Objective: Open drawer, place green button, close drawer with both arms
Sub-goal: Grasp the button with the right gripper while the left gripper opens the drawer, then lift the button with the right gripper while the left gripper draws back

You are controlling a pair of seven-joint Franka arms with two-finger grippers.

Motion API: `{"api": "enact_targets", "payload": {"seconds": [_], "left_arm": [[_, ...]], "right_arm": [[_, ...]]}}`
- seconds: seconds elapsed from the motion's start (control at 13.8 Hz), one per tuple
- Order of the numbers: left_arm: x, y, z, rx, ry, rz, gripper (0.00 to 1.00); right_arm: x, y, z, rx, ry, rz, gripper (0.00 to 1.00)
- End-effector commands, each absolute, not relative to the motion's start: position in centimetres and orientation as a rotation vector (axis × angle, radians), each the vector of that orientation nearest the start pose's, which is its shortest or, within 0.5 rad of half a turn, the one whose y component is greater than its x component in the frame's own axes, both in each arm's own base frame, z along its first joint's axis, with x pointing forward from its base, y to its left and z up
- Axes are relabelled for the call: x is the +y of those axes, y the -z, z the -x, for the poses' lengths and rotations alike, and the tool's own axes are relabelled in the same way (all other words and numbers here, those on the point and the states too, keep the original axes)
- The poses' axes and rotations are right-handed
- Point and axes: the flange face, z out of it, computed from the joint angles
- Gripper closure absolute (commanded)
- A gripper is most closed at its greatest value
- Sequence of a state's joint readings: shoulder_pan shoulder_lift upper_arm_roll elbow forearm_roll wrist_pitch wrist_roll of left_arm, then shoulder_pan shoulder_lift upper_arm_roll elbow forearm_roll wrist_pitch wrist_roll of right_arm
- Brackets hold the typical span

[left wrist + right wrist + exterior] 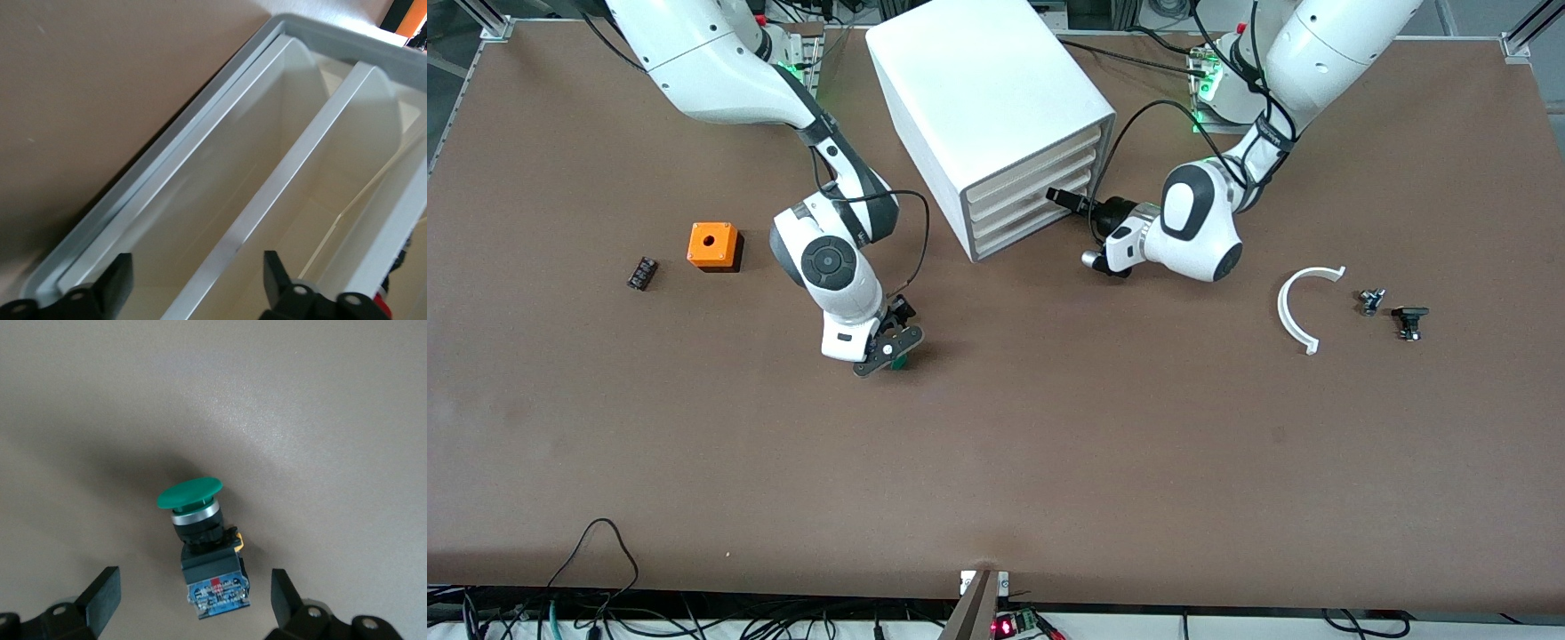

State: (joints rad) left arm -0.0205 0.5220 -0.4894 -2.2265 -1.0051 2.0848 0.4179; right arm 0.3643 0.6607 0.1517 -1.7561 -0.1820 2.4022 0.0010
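Nearest the front camera, the right hand (pixel 891 348) hangs low over the brown worktop (pixel 1049 462), its fingers (pixel 100 597) spread wide with nothing between them. Directly beneath it lies the button (pixel 202 543), resting on its side on the bare worktop: a round green cap, a silver collar, then a dark body with a blue end. In the front view only a sliver of green shows under the hand (pixel 899 362).

Toward the left arm's end of the worktop, a little farther from the camera, sit a curved white plastic strip (pixel 1294 307) and two small dark parts (pixel 1371 300) (pixel 1409 320), well apart from both hands. Toward the right arm's end, at about the same depth, lie a small black block (pixel 641 272) and, just farther back, an orange cube (pixel 712 245) with a hole in its top.

Farther still, the left hand (pixel 1065 199) is level with the front of the white cabinet (pixel 987 116), at the drawer stack. Its fingers (pixel 120 280) are parted and grip nothing; in the left wrist view they straddle the sloped white lips of the drawers. The lowest drawer (pixel 1024 235) sits flush in the cabinet, closed like the three above it.
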Motion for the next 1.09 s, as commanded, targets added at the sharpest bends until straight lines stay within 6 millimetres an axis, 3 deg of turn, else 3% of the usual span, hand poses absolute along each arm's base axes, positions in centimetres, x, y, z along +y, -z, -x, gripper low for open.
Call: {"api": "enact_targets", "payload": {"seconds": [0.0, 0.22, 0.29, 0.36, 0.51, 0.73, 0.87, 0.94, 1.02], "left_arm": [[-29.6, -14.9, -39.2, -0.113, 0.767, -2.126, 0.37], [-29.5, -14.7, -38.9, -0.111, 0.778, -2.127, 0.98], [-29.4, -14.6, -38.9, -0.109, 0.776, -2.129, 1.0], [-29.2, -14.6, -39.1, -0.11, 0.773, -2.132, 1.0], [-27.5, -14.9, -40.8, -0.079, 0.734, -2.146, 1.0], [-21.2, -16.3, -47.6, 0.007, 0.566, -2.203, 1.0], [-19.6, -17.1, -49.7, -0.095, 0.529, -2.281, 1.0], [-19.2, -17.3, -50.0, -0.083, 0.529, -2.29, 0.42], [-19.0, -17.3, -49.9, -0.103, 0.524, -2.288, 0.01]], "right_arm": [[31.5, -18.7, -57.9, -0.993, 0.026, 3.012, 0.0], [31.0, -17.4, -57.6, -0.983, 0.039, 3.004, 0.0], [31.0, -17.2, -57.6, -0.983, 0.041, 3.003, 0.0], [31.0, -17.1, -57.6, -0.983, 0.039, 3.003, 0.08], [30.9, -17.1, -57.7, -0.976, 0.034, 3.006, 0.37], [31.0, -17.4, -57.9, -0.949, 0.044, 3.012, 0.57], [31.1, -18.4, -58.3, -0.946, 0.069, 3.01, 0.66], [30.7, -19.6, -58.8, -0.937, 0.097, 3.012, 0.66], [30.4, -20.7, -59.4, -0.931, 0.126, 3.012, 0.66]]}}
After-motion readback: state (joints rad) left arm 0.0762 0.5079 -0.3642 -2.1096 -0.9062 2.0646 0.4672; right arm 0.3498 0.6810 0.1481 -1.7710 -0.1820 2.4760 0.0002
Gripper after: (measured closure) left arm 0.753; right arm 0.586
